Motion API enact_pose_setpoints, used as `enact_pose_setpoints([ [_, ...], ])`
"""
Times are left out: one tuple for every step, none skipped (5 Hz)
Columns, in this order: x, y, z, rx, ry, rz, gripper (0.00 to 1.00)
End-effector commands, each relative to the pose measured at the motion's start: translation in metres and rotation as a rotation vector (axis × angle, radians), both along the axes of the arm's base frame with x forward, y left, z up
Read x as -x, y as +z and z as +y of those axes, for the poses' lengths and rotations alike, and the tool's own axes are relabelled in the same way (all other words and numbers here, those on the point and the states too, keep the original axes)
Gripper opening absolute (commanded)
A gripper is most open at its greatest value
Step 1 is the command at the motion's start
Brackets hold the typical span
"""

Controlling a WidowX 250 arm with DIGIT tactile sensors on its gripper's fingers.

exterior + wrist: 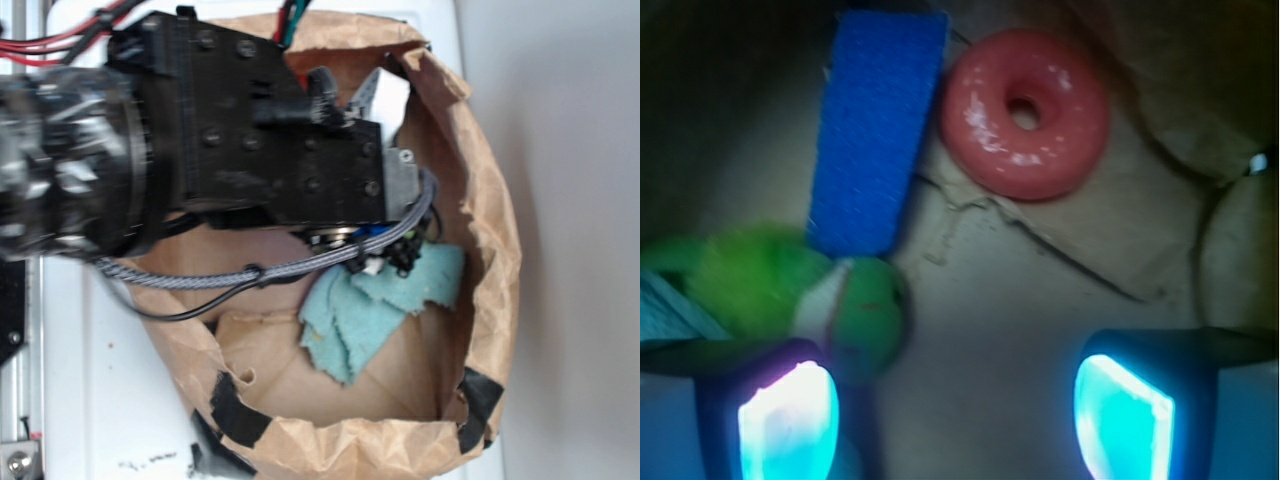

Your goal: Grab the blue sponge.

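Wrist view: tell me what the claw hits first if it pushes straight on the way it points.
Probably bare brown paper. The open claw frames an empty patch; the blue sponge lies up-left of that line, the green toy by the left finger. Depth is unclear.

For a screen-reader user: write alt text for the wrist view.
A blue sponge lies lengthwise on brown paper, a red ring just right of it. A green toy sits at its near end, above the open pincer with glowing pads.
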State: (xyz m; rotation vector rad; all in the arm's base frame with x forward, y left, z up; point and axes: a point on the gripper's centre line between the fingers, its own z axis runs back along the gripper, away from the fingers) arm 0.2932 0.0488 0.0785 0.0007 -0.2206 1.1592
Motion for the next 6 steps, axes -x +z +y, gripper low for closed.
enact_pose_setpoints([
  [-0.020, 0.003, 0.023, -0.019, 0.093, -0.058, 1.00],
  [-0.030, 0.002, 0.030, -0.031, 0.145, -0.059, 1.00],
  [-0.033, 0.002, 0.035, -0.043, 0.161, -0.062, 1.00],
  [-0.027, 0.001, 0.037, -0.078, 0.170, -0.092, 1.00],
  [-0.024, -0.001, 0.041, -0.091, 0.217, -0.106, 1.00],
  [-0.013, 0.010, 0.040, -0.058, 0.200, -0.118, 1.00],
])
